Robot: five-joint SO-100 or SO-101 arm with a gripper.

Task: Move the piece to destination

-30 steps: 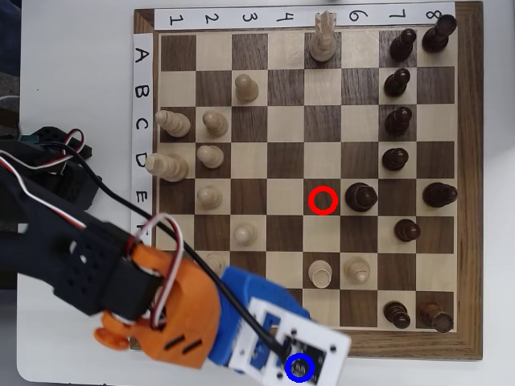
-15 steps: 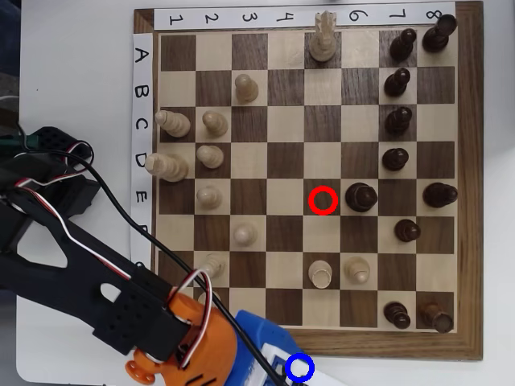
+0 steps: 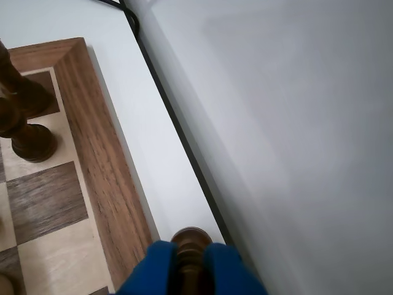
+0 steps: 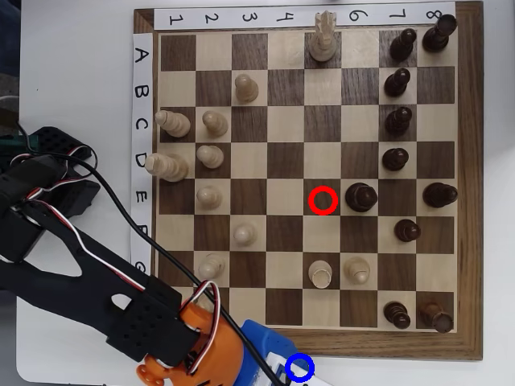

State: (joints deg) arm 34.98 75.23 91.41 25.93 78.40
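In the wrist view my gripper (image 3: 190,253) is shut on the piece (image 3: 191,238), a small dark brown pawn whose round base shows between the two blue fingers (image 3: 157,265). It is held over the white table strip just outside the board's wooden frame (image 3: 101,153). In the overhead view the blue gripper (image 4: 267,358) sits below the board's bottom edge, and the pawn is hidden under it. The destination, a blue ring (image 4: 310,368), lies right at the gripper's tip, by the table's front edge.
The chessboard (image 4: 471,201) carries several dark and pale pieces and a red ring (image 4: 334,199) near its middle. Two dark pieces (image 3: 31,138) stand at the board's corner in the wrist view. A dark line (image 3: 184,144) marks the table's edge close by.
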